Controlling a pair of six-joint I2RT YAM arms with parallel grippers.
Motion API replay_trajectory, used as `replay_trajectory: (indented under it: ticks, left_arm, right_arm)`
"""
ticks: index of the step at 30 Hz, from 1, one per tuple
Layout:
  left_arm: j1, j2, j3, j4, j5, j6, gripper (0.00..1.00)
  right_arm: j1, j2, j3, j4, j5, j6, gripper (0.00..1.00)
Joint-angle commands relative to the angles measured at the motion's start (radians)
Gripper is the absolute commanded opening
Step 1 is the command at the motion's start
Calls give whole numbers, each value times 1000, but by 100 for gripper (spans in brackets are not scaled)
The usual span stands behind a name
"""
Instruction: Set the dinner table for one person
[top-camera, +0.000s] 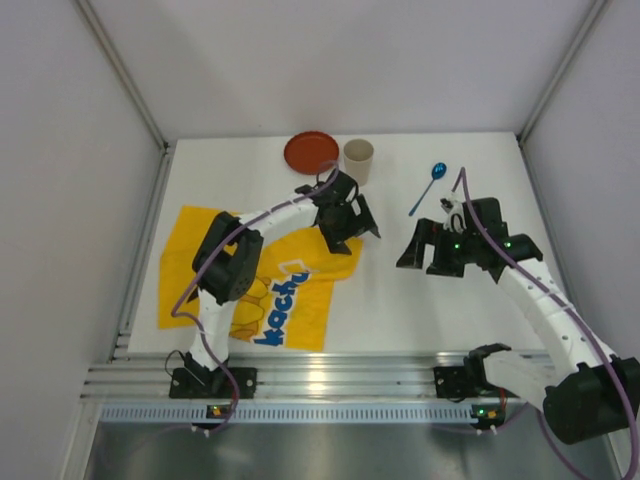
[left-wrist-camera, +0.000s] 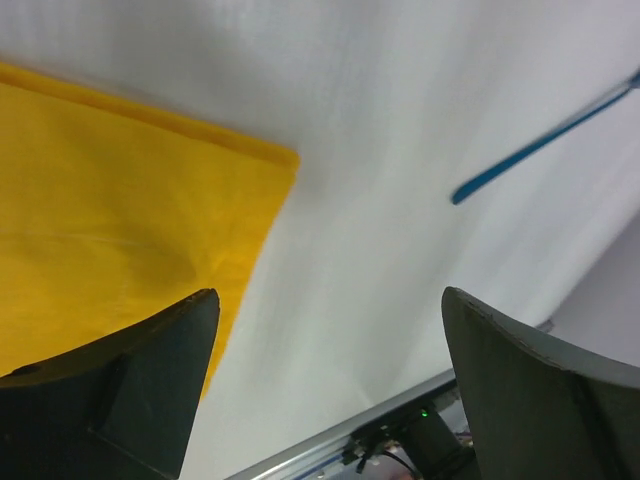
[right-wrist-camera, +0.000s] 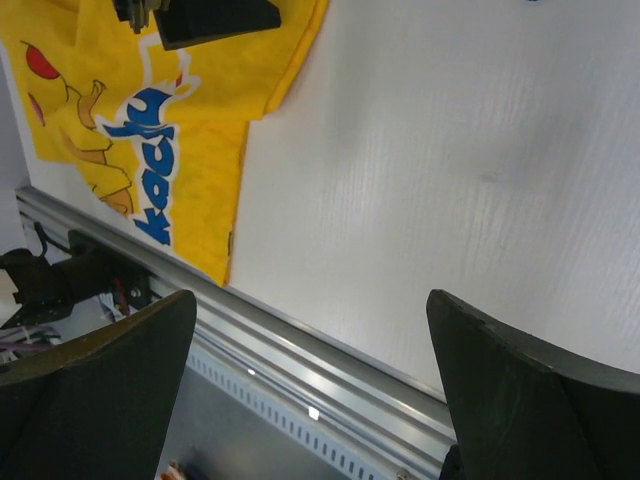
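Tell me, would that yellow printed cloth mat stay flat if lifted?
Probably not: the yellow printed cloth mat is wrinkled, so likely droops. It looks thin, probably light, and might slide on the smooth white tabletop.

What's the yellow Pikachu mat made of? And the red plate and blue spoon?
Yellow mat: looks like cloth, matte, with wrinkles.
Red plate: probably plastic, smooth, even colour.
Blue spoon: maybe plastic or coated metal, slightly shiny; too small to tell.

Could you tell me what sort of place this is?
Probably a robotics lab test cell rather than a dining room: plain white panel walls enclose a white table, two arms are bolted to an aluminium rail at its edge, and a plate, cup and spoon serve as props.
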Motion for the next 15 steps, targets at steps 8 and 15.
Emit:
replay_trajectory:
  ticks: [8,15]
  left_arm:
    - [91,-217,116,-45,2,29,98]
    - [349,-427,-30,-267,-153,232,98]
  right_arm:
    - [109,14,-8,137,-172,24,99]
    - [324,247,-13,315,-94,116,100]
